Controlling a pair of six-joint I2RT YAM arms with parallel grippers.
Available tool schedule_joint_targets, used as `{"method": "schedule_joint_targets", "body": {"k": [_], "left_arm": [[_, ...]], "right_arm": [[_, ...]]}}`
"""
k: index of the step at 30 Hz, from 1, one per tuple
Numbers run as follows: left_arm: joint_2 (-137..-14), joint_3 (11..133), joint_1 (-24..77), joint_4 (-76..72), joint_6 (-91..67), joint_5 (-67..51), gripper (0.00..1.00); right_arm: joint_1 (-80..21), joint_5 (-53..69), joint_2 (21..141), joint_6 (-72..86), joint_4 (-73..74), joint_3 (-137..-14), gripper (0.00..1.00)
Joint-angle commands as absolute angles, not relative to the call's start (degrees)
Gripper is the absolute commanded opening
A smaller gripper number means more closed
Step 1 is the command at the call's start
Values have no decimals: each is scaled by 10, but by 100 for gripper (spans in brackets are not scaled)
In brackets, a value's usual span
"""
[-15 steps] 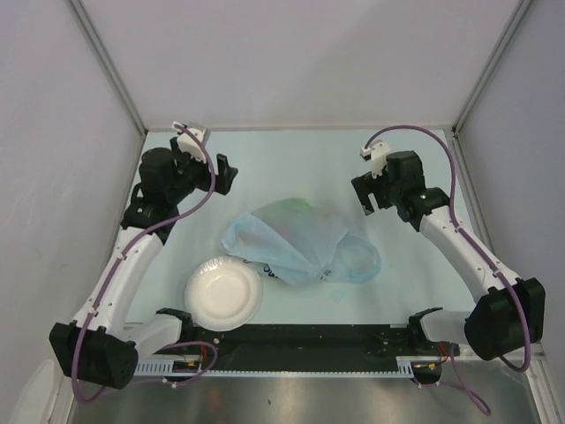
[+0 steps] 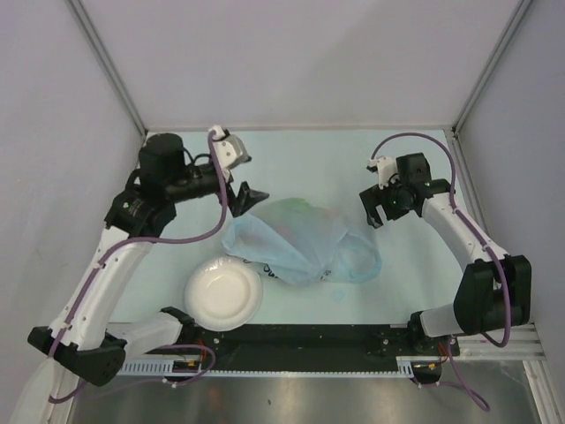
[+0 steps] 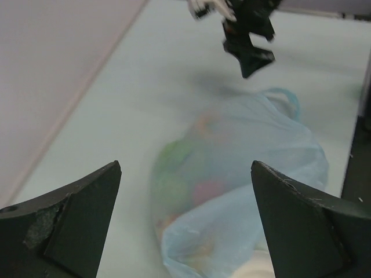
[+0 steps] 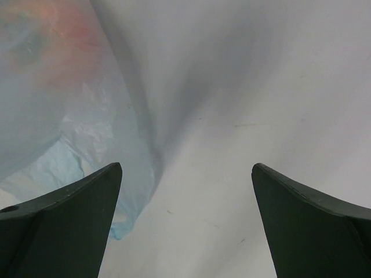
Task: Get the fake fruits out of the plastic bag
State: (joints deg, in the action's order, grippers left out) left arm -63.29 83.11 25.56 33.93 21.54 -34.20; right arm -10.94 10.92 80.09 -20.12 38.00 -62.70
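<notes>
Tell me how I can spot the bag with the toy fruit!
Start at the pale table. In its middle lies a crumpled light-blue bag, beside the round white plate. Only the bag is soft and see-through, with coloured fruit showing inside.

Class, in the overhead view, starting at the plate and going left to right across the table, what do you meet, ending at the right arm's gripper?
white plate → plastic bag → right gripper
</notes>
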Motion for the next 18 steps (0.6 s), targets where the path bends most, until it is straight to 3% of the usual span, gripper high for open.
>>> {"method": "schedule_joint_targets", "body": {"k": [1,10,14,18], "left_arm": [[-635,763,290,389,238,-380,100],[-679,691,377,317,233,-297,100],[-575,578,388,266,207,-264,98],[-448,444,446,241,284,-233,93]], "right_arm": [[-94,175,810,-215,426,-646,100],[-105,232,792,-236,505,-604,100],[-115,213,806,-215,470,-584,100],[-121,208,821,-186,448,-572,97]]}}
